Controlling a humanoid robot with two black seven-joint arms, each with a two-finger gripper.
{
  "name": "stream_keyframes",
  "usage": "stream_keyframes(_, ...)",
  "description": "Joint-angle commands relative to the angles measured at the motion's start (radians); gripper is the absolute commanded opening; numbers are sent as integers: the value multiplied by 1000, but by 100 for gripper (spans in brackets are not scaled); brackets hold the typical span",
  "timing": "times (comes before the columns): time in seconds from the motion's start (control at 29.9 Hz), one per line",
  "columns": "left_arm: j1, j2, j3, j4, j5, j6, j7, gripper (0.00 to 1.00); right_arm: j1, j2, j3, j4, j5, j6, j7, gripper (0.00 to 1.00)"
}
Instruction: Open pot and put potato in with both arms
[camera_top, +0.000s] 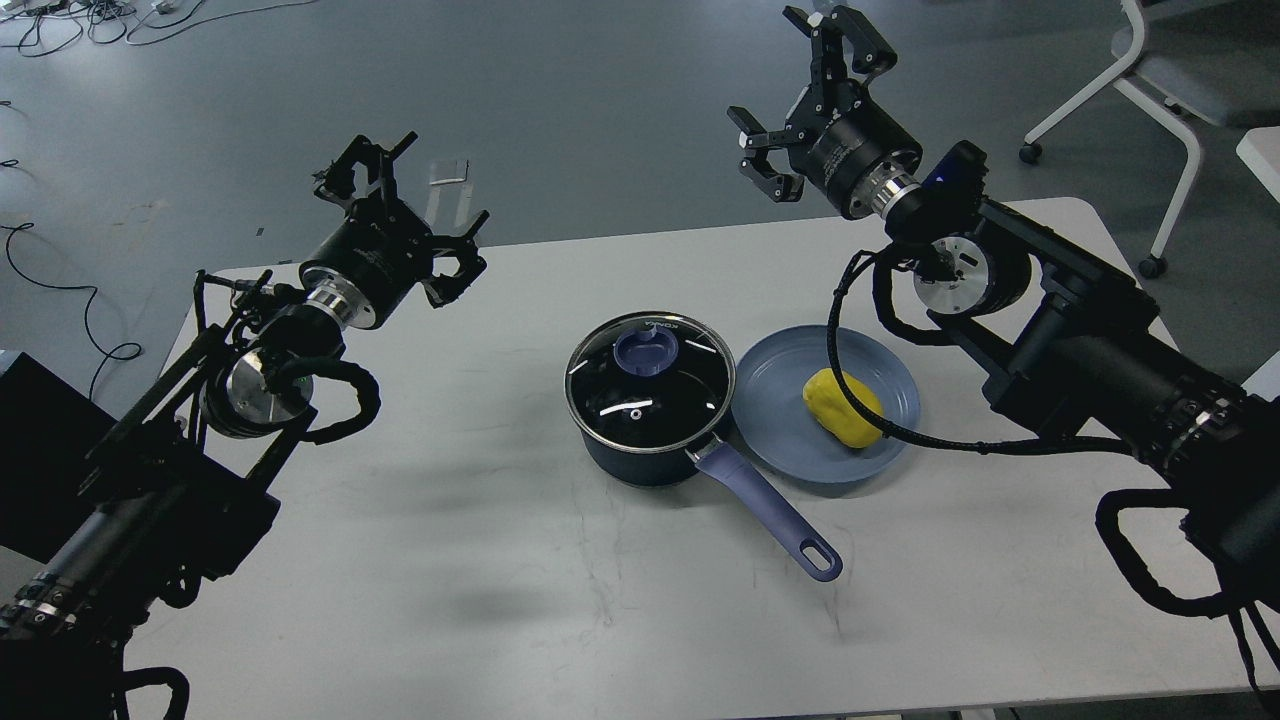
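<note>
**Lid on, potato on plate, both grippers up and empty**

Pot (648, 440) sits mid-table (450, 600), our landmark. Glass lid (650, 383) is seated flat on its rim, lavender knob (646, 352) at the centre. The pot's handle (770, 520) runs from the near-right wall toward us and to the right, ending in a hole.

Plate (775, 385) is just right of the pot, its rim touching or nearly touching the pot's wall; we can't tell which. Potato (838, 405) lies on the plate, right of plate centre, so right of the pot and apart from it. One of our right arm's black cables crosses in front of the potato and plate in this view.

Our left gripper (400, 205) hangs well to the left of the pot and farther back, over the table's far-left edge. Its fingers are spread apart, nothing between them.

Our right gripper (805, 100) is up and to the right behind the pot, beyond the table's far edge, above the floor (600, 100). Fingers splayed wide, nothing held.

Neither gripper touches pot, lid, plate or potato.

A white chair (1180, 80) stands on the floor far right of the pot, past the table's corner. Loose cables (60, 290) lie on the floor far left.
</note>
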Motion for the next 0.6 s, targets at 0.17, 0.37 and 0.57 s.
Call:
stream_keyframes(0.17,32,21,1,-1,-9,-22,-17,98,-26,39,-12,-16,29,-30,-25,100)
stream_keyframes(0.37,67,12,6,10,-8,-22,-17,98,-59,33,-17,4,29,-47,-27,100)
stream_keyframes(0.57,70,-2,6,11,-1,-9,-43,98,-97,27,-15,25,29,-44,-27,100)
